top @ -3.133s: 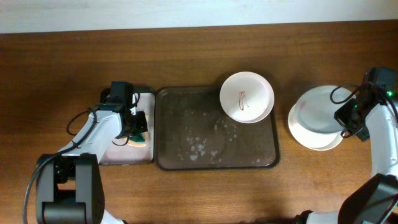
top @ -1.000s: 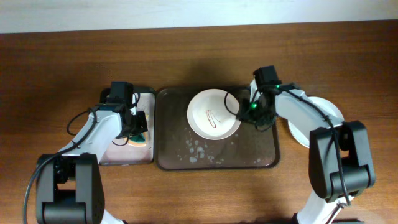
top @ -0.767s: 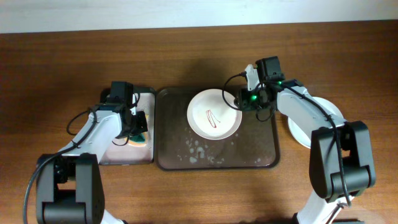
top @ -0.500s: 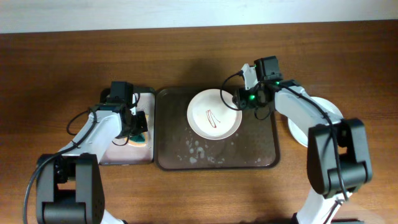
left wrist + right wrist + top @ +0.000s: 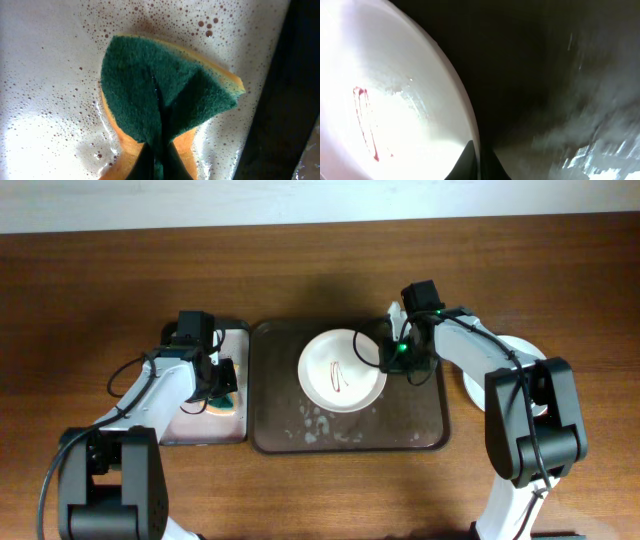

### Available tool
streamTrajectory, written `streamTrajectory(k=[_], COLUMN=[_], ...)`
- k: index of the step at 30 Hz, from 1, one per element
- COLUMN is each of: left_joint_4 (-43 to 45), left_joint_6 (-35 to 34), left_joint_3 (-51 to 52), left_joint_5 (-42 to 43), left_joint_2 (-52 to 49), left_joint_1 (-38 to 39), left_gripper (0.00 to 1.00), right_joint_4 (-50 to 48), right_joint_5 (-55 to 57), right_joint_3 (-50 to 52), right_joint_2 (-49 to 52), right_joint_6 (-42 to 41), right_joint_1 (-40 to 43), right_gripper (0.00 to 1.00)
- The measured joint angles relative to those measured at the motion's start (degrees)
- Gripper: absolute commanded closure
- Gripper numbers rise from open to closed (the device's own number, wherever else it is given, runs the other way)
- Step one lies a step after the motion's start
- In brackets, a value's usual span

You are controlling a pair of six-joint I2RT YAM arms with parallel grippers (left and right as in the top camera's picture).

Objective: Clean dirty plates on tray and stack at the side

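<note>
Plate (image 5: 342, 370): dirty, red squiggle inside; flat on the brown tray (image 5: 420, 425), near its middle.
Risk: slip of the thin wet rim out of a narrow pinch; skid or tilt on the wet tray under scrubbing.
Right tool (image 5: 476, 159): clamped on the plate's right rim; arm reaching in across the stacked plates (image 5: 473, 390).
Left tool (image 5: 159, 160): squeezed onto the green sponge (image 5: 165, 95); arm bent low over the sponge tray (image 5: 190, 430), well apart from the plate.

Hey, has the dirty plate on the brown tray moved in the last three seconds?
Yes. The plate has slid from the far right corner of the tray toward its middle, leftward and nearer the robot.
</note>
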State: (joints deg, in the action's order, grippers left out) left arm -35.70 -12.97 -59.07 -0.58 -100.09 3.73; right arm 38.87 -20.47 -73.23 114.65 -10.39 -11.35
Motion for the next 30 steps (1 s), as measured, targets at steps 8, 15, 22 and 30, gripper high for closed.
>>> streamTrajectory(k=[8, 15, 22, 30], left_joint_4=[-0.02, -0.02, 0.00, 0.17], left_joint_6=[0.02, 0.02, 0.00, 0.02], left_joint_3=[0.00, 0.00, 0.00, -0.04], left_joint_5=[0.00, 0.00, 0.00, 0.00], left_joint_2=[0.00, 0.00, -0.02, 0.00], left_joint_1=[0.00, 0.00, 0.00, 0.00], left_gripper=[1.00, 1.00, 1.00, 1.00], right_joint_4=[3.98, 0.96, 3.02, 3.39], right_joint_5=[-2.16, -0.61, -0.63, -0.44], right_joint_3=[0.04, 0.11, 0.11, 0.09], right_joint_2=[-0.13, -0.17, -0.17, -0.22], right_joint_6=[-3.10, -3.58, -3.61, -3.58], right_joint_1=[-0.66, -0.81, -0.85, -2.10], right_gripper=[0.84, 0.96, 0.96, 0.96])
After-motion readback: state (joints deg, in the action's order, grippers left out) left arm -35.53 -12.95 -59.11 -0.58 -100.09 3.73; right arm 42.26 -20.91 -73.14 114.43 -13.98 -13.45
